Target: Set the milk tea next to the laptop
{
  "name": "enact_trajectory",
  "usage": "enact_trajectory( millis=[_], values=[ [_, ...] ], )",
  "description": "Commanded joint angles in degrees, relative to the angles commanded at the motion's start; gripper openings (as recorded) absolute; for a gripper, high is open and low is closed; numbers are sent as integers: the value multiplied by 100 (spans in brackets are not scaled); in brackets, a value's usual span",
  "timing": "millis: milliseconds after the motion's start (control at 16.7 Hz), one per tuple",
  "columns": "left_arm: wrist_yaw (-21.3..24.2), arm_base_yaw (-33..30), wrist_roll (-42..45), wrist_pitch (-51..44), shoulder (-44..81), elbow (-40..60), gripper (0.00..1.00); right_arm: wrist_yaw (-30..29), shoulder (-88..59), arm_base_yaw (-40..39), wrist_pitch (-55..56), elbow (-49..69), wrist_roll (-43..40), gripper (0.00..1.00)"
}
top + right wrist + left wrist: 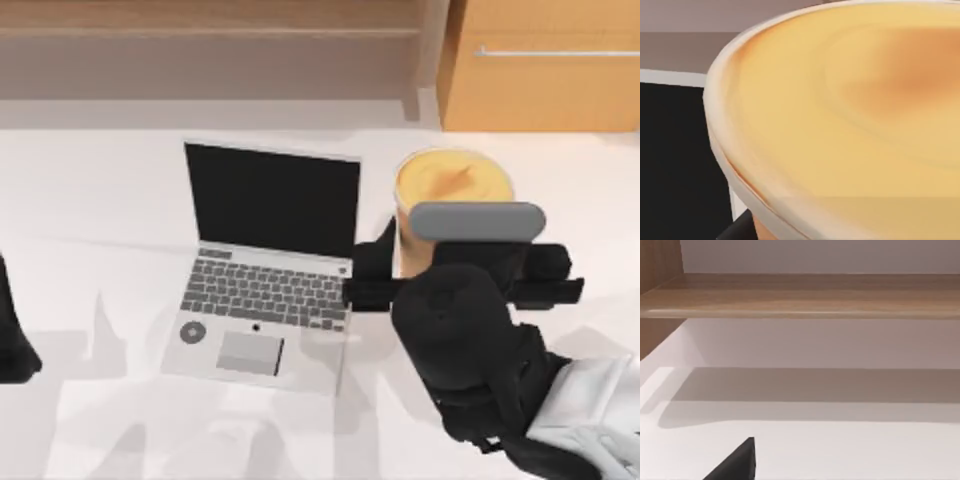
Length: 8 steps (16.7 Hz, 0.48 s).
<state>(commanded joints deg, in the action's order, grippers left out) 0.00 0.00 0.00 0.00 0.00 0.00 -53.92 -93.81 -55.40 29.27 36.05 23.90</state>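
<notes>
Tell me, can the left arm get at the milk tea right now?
Probably not easily. The left gripper sits at the table's far left edge, and the open laptop stands between it and the milk tea. The right gripper is already around the cup.

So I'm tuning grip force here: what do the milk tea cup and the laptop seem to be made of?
The milk tea looks like a smooth matte paper or plastic cup: pale rim, no glare, creamy top. The laptop looks like silver-white brushed metal or plastic, with a glossy black screen. The right hand is at the cup.
</notes>
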Motion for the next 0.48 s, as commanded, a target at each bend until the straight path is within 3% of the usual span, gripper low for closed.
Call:
enact_trajectory(
  millis=[480],
  values=[
    [0, 0, 0, 0, 0, 0, 100, 167, 321, 211, 572, -424, -29, 0]
  ],
)
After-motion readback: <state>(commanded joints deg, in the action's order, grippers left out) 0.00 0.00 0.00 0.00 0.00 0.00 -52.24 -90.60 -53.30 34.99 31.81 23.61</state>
